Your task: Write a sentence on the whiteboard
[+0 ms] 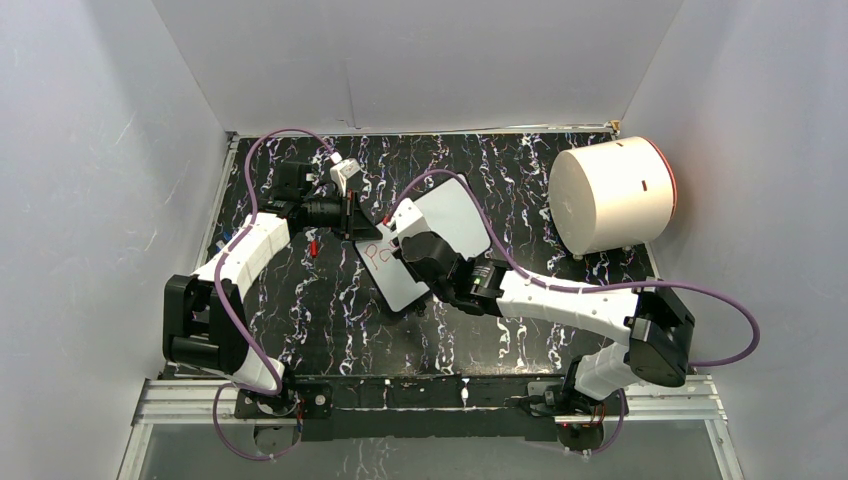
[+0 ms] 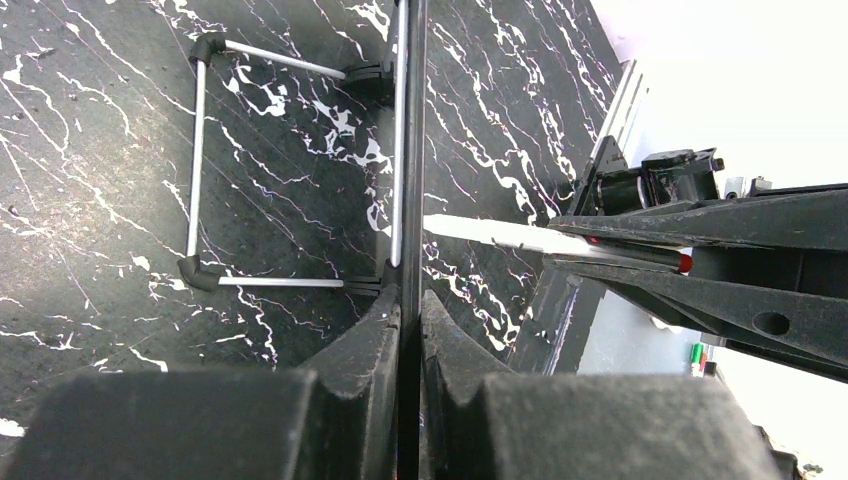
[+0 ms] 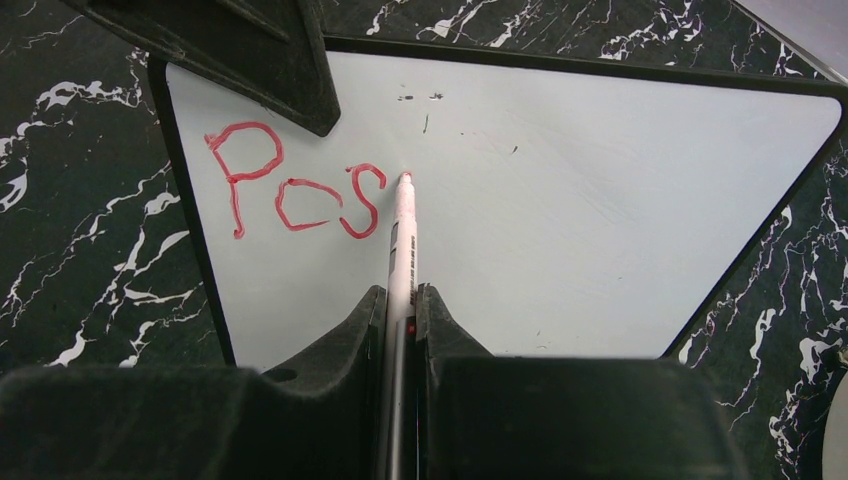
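On the left, the left arm reaches over the black table with white streaks (image 1: 320, 320). The left gripper (image 1: 352, 215) is pinched shut on the left edge of the whiteboard (image 1: 455, 215). In the left wrist view the board shows as just a thin black line between the two closed fingers (image 2: 440, 330), with thin silver bars (image 2: 196, 150) with black corners on its left side.

The whiteboard sits in the middle of the table, turned at a slant, between the two arms. The sentence (image 3: 296, 200) has only its start so far: the red letters "Pos", near the board's left edge.

Just right of the "s" is the red tip of a white marker (image 3: 403, 250), and it is touching the board. The right gripper (image 3: 402, 310) is squeezed tight on the marker, over the middle of the board.

Far to the right, well apart from the board, a big white cylinder (image 1: 610, 195) lies on its side
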